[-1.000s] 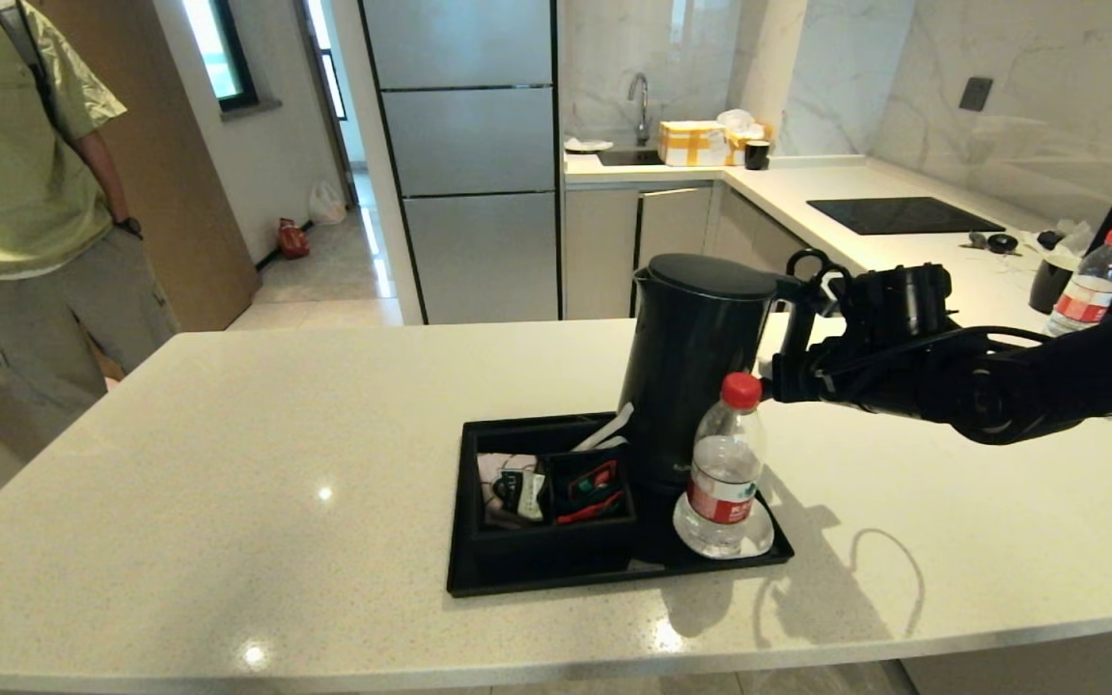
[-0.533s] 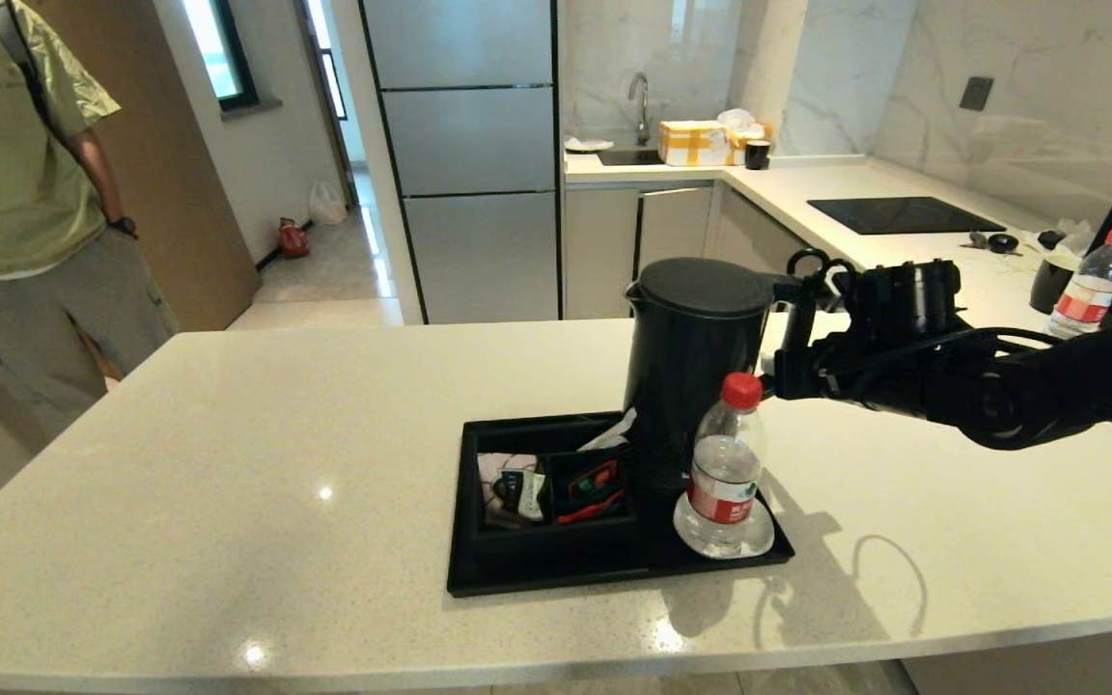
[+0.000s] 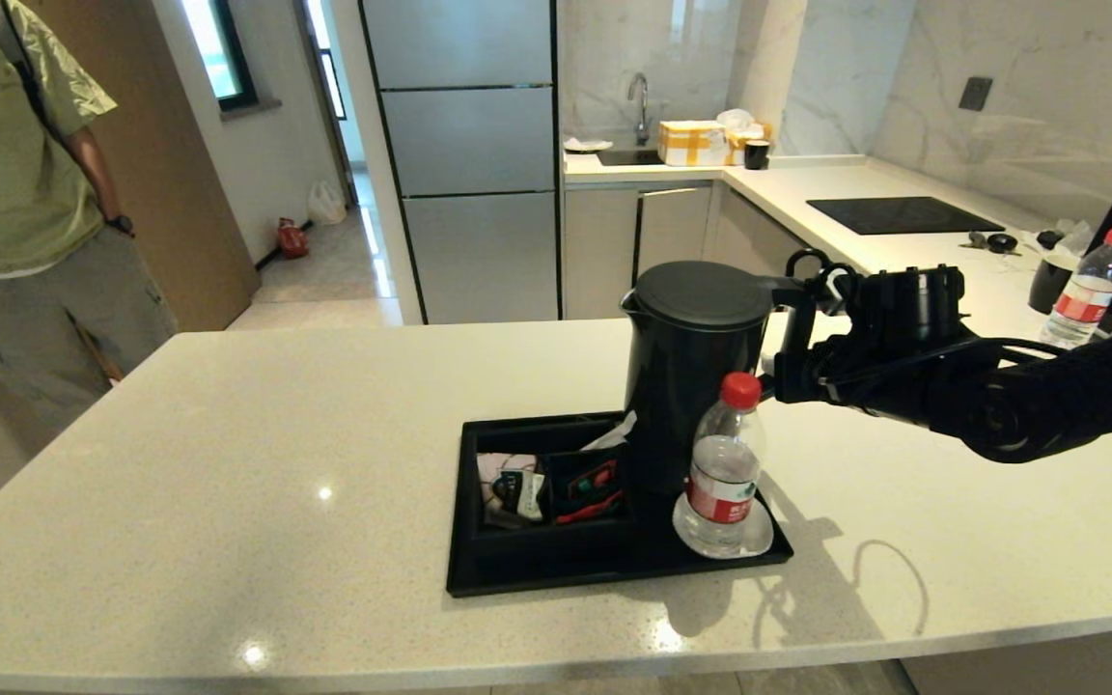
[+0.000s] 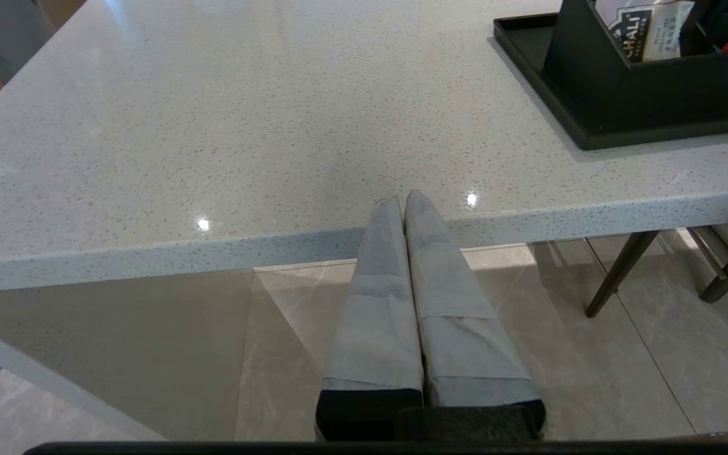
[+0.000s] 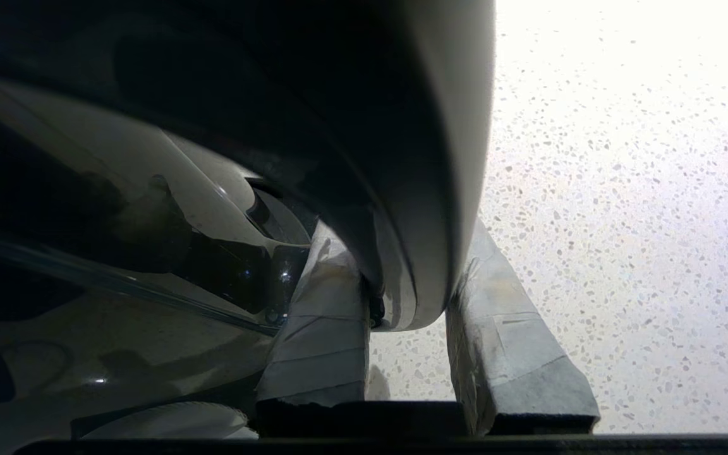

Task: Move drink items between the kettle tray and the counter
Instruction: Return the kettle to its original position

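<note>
The tall black kettle (image 3: 691, 372) stands upright at the back right of the black kettle tray (image 3: 614, 579); its foot is hidden behind the divided compartments. My right gripper (image 3: 792, 343) is shut on the kettle's loop handle (image 5: 414, 189), one taped finger on each side. A red-capped water bottle (image 3: 725, 473) stands on the white coaster (image 3: 757, 542) in the tray's front right corner. A pink-and-black sachet (image 3: 508, 487) lies in the left compartment. My left gripper (image 4: 400, 199) is shut and empty, parked above the level of the counter's (image 3: 228, 434) front edge.
Red-and-green packets (image 3: 595, 487) fill the second compartment. A second bottle (image 3: 1087, 285) and a black cup (image 3: 1048, 280) stand on the side counter near the black hob (image 3: 903, 214). A person (image 3: 15, 193) stands at the far left.
The kettle, held by my right gripper, has shifted a little left over the tray. The person at the left has edged further out of frame.
</note>
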You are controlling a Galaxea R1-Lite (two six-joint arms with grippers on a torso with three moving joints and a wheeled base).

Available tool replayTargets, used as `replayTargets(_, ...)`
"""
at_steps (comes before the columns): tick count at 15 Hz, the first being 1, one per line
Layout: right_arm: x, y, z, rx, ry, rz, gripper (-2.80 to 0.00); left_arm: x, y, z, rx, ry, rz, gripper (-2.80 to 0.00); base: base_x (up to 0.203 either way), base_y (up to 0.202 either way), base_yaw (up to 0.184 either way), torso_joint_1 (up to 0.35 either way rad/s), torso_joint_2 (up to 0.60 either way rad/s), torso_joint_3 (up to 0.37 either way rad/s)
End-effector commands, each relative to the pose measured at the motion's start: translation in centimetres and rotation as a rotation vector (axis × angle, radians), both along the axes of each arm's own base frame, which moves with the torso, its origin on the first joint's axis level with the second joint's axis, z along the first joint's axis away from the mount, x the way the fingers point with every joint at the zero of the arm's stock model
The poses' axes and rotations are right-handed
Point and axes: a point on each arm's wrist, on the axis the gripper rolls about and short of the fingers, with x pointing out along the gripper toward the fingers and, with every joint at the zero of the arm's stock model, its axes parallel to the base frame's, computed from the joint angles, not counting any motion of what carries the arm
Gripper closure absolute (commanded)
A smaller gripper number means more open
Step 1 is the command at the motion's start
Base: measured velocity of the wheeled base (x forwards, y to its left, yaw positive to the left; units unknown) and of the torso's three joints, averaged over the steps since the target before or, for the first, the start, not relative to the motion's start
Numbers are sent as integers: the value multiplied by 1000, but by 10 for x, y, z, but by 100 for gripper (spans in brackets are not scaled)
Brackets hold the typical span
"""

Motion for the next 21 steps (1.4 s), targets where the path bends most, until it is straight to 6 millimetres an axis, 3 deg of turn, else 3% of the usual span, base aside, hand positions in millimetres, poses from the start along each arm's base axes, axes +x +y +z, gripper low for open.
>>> replayTargets(1, 2, 1, -3, -1, 4, -2, 0, 0, 0, 0, 0, 2, 0, 0, 0, 0, 0, 0, 0, 0)
replayTargets(21, 16, -6, -6, -3, 28, -35, 0, 0, 0, 0, 0, 2, 0, 0, 0, 0, 0, 0, 0, 0)
